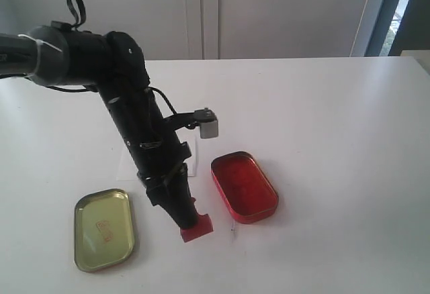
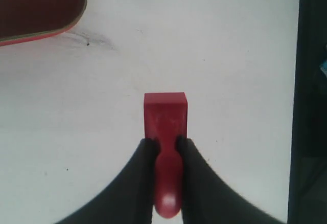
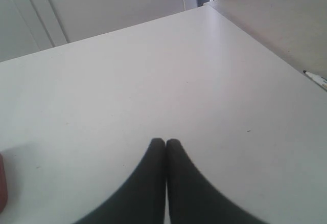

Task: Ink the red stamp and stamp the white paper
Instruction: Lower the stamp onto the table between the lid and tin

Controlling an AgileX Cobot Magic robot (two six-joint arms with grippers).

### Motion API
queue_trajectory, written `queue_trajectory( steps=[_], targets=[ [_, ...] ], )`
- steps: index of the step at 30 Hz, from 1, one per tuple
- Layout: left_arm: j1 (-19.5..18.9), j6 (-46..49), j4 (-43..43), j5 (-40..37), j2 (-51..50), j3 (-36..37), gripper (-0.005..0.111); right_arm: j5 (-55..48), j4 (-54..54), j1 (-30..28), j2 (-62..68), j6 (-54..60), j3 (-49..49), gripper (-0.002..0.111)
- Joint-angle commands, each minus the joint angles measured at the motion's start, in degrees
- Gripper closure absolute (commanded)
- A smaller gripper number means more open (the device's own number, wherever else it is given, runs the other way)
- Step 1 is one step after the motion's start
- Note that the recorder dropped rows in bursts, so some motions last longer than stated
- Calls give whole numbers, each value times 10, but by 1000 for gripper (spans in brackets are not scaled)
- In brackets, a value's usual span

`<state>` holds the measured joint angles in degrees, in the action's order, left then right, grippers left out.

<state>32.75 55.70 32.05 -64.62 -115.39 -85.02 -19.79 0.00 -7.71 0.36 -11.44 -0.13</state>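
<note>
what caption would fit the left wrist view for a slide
Left gripper shut on the red stamp by its handle, white table beneath, red ink tin close by

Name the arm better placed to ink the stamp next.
Left, probably: the left end effector grips the red stamp by the handle, beside the open ink tin. The right end effector is shut, empty, outside the exterior view.

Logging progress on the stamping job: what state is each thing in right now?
red ink tin: open, red pad exposed
gold tin lid: off, lying inside up
red stamp: gripped by its handle, low between tin and lid
left gripper: shut on the red stamp
white paper: flat, mostly hidden behind the left arm; imprint cannot be told
right gripper: shut, empty
</note>
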Motion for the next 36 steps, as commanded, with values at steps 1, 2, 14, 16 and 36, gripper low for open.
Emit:
queue_trajectory(
  steps=[1, 2, 14, 16, 36],
  targets=[
    [-1, 21, 18, -53, -18, 5, 107, 2, 0, -3, -4, 0, 1, 108],
    [-1, 22, 20, -53, -21, 5, 107, 2, 0, -3, -4, 0, 1, 108],
    [-48, 44, 81, -53, -40, 5, 107, 2, 0, -3, -4, 0, 1, 108],
    [-51, 44, 81, -53, -40, 5, 107, 2, 0, -3, -4, 0, 1, 108],
    [-51, 58, 91, -53, -82, 5, 107, 2, 0, -3, -4, 0, 1, 108]
  ],
)
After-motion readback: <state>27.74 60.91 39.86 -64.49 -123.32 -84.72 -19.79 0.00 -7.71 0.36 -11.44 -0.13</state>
